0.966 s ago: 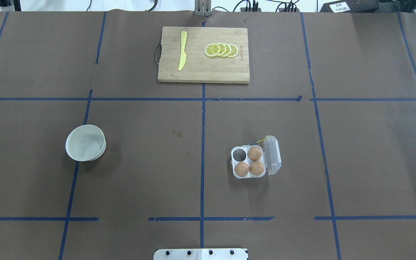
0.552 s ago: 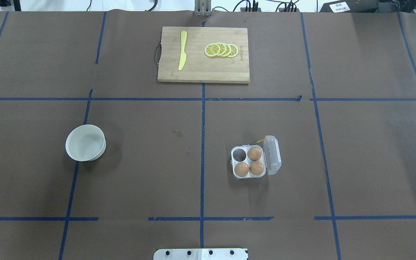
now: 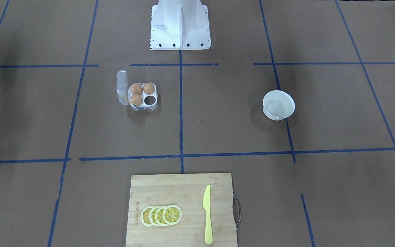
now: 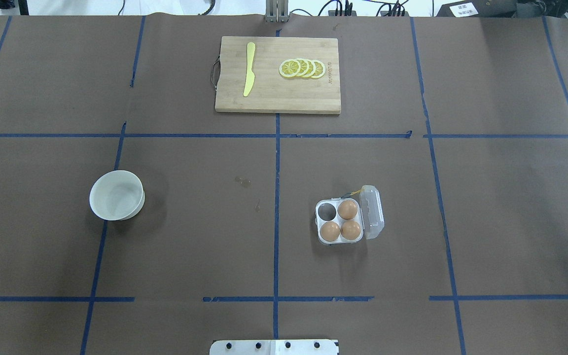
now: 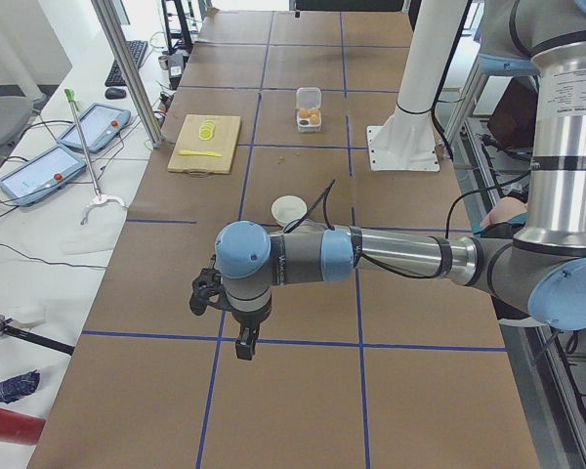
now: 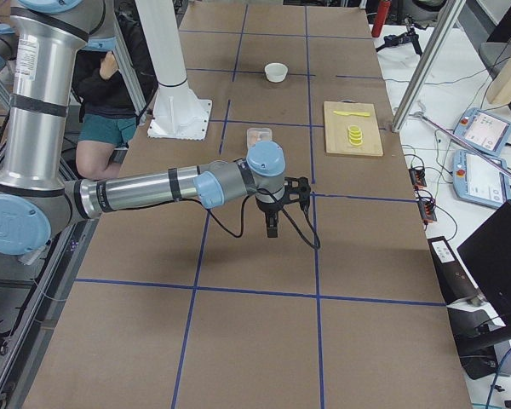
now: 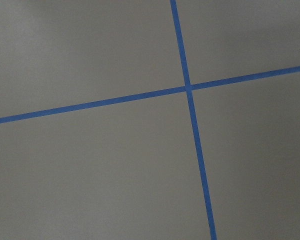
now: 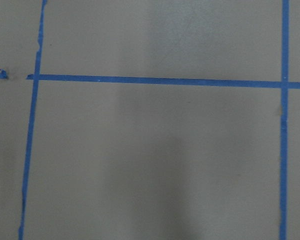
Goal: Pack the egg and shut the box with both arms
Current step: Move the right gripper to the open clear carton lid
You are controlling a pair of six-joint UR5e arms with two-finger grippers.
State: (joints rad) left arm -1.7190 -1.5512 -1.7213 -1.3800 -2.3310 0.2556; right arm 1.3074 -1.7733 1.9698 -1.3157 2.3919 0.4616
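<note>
Clear four-cell box (image 4: 338, 220), lid (image 4: 373, 213) open, three orange-brown eggs (image 4: 347, 209) inside.

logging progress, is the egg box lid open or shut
Open. The clear lid of the box is swung out beside the tray, leaving three eggs and one empty cell uncovered.

The left arm (image 5: 371, 256) is stretched out over the bench (image 5: 303, 410), its tool (image 5: 244, 344) pointed down at a blue tape line (image 5: 303, 343). A white bowl (image 5: 289, 208) is seen beyond, and the box (image 5: 309, 98), lid raised, farther off.

Overhead, front cams opp.; share box (image 4: 373, 215)
</note>
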